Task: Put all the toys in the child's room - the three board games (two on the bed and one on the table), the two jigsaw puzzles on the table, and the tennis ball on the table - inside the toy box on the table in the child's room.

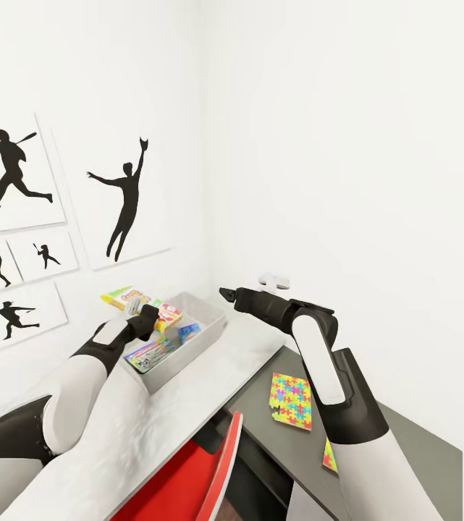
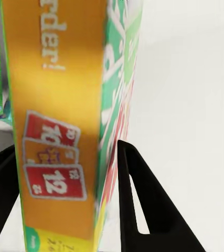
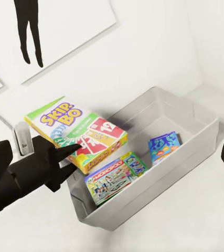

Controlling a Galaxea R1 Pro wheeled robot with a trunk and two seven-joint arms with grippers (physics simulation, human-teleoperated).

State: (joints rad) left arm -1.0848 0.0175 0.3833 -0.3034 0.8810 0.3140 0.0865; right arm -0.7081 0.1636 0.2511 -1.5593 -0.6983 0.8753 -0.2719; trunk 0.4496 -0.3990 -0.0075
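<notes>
While the left gripper holds the Skip-Bo game box by one edge, jaws closed on its spine, the item hangs over the near corner of the toy box, apparently positioned for release into it.

Contents of toy box: one Monopoly game box lying flat; one smaller blue box, title too small to read.

Outstanding: one jigsaw puzzle flat on the dark worktop beside the right arm; a second puzzle sheet partly hidden behind that arm.

Right gripper: raised clear of the bin, carrying nothing; whether its jaws are wide or narrow, I cannot tell.

View notes: right wrist view gives bin contents and box lettering; left wrist view confirms the grip, black fingers flanking the orange spine; head view alone places the puzzles.
</notes>
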